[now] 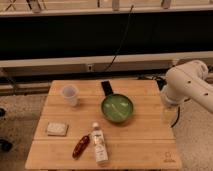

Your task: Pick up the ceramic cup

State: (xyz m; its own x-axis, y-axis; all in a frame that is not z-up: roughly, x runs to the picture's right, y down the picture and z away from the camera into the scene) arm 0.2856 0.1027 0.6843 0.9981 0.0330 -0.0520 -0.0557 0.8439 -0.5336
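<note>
1. The gripper [168, 113] hangs under the white, rounded robot arm [186, 86], at the 3 o'clock edge of the light wooden slatted table [145, 140]. Whether it is spread or pressed together cannot be told.
2. Nearest to it, at its 9 o'clock, sits the green bowl-shaped pan [117, 110], close to the table's centre. Its black handle [106, 88] points toward 11 o'clock.
3. The small plain white ceramic cup [69, 94], handleless and tapering toward its base, stands upright at the table's 10 o'clock. It is beyond the pan from the gripper and well apart from it. It is near the handle but clear of it.
4. At the pan's 7 o'clock a pale labelled bottle [99, 142] lies on its side, its cap end toward 12 o'clock.
5. Just beside the bottle, at its 9 o'clock, lies a dark red object [80, 146], oblong and tilted.
6. At the cup's 6 o'clock, near the table's 8 o'clock edge, rests a pale rectangular pad [57, 129].
7. Past the table at 12 o'clock, a black cable [122, 40] runs down the dark wall.
</note>
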